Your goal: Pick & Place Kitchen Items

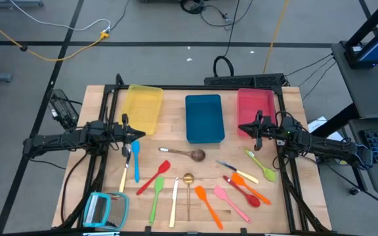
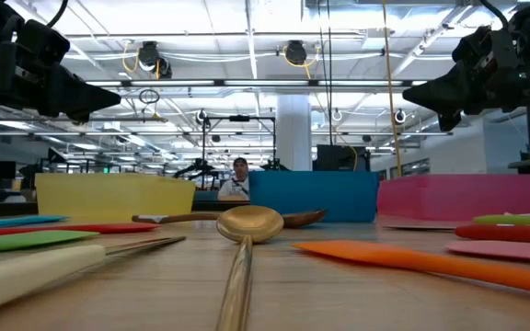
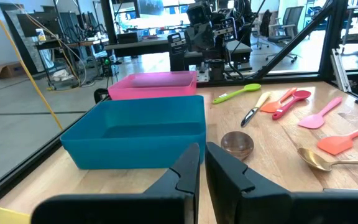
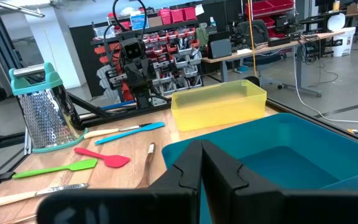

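Several kitchen items lie flat on the wooden table: a brown spoon (image 1: 188, 154), a gold spoon (image 1: 188, 183), a red spatula (image 1: 155, 177), a green spatula (image 1: 157, 196), a blue utensil (image 1: 136, 162), an orange spatula (image 1: 207, 204), a pink spatula (image 1: 231, 202), a red spoon (image 1: 243, 192) and a green spoon (image 1: 261, 165). My left gripper (image 1: 128, 134) hangs level above the table's left side, shut, with nothing in it (image 3: 202, 168). My right gripper (image 1: 247, 128) hangs level at the right side, shut and empty (image 4: 202, 163). Both point toward the blue tray.
A yellow tray (image 1: 143, 108), a blue tray (image 1: 204, 119) and a pink-red tray (image 1: 256, 108) stand in a row along the far edge. A teal-framed grater (image 1: 104, 210) lies at the near left corner. Black frame rails (image 1: 287, 177) run along both sides. A person (image 2: 239, 173) sits in the room beyond.
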You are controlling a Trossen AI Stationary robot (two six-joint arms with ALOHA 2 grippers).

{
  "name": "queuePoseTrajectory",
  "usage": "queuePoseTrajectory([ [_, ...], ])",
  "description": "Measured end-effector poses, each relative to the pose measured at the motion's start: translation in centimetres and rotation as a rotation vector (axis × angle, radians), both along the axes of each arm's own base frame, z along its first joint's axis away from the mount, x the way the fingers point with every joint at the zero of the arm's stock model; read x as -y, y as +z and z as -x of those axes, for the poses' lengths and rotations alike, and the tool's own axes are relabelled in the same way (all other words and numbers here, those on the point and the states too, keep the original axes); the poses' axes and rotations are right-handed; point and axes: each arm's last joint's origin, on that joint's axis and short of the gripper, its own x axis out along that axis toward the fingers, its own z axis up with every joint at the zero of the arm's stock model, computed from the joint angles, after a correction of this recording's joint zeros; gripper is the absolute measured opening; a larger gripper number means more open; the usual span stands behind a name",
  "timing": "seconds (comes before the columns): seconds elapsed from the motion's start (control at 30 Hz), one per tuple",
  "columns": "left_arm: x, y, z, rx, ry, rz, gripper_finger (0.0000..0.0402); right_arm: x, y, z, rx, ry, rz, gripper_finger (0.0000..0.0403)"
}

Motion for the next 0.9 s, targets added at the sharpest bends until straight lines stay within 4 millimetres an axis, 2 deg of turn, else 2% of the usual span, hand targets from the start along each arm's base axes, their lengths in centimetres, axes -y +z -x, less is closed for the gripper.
queuePoseTrajectory([
  [0.9,0.0,0.01,0.0,-0.001,-0.001,-0.007,0.0031,0.0,0.11,0.0,0.011,0.0,-0.002,0.0002],
])
